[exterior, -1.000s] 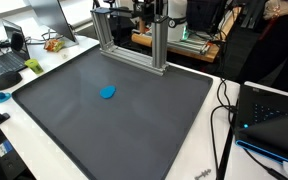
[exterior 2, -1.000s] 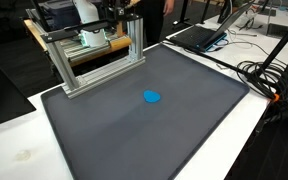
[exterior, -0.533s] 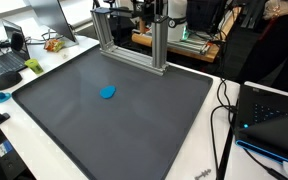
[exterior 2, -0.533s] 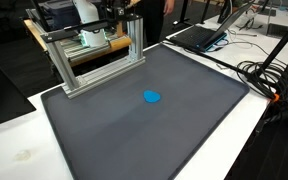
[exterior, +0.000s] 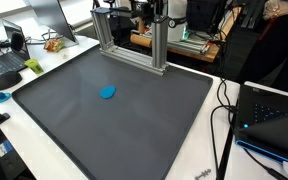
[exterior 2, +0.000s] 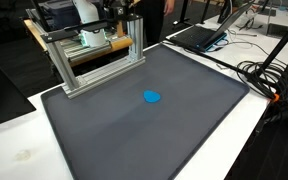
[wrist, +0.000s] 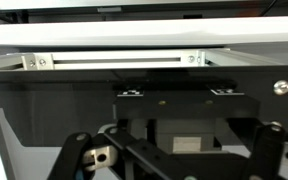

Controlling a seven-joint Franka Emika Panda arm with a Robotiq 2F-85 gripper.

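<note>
The gripper shows clearly only in the wrist view. Its two dark fingers rise from the bottom edge at about seven and five o'clock. They stand wide apart, with nothing held or touched between them.

Straight ahead of the fingers, toward twelve o'clock, is the metal frame. Its pale crossbar is bolted at both ends and runs level across the upper part of that view, above a dark flat plate. I cannot tell how near the fingertips are to it.

In both exterior views the frame stands upright on the far edge of the mat. It sits at twelve o'clock in one view and at about eleven o'clock in the other. The gripper itself is lost in the dark clutter behind the posts.

The blue piece is small, round and flat. It lies alone on the mat close to the middle, a little toward the frame but well apart from it. Nothing touches it.

Off the mat, a laptop sits at nine o'clock on the white table. In an exterior view, black cables trail at three o'clock.
</note>
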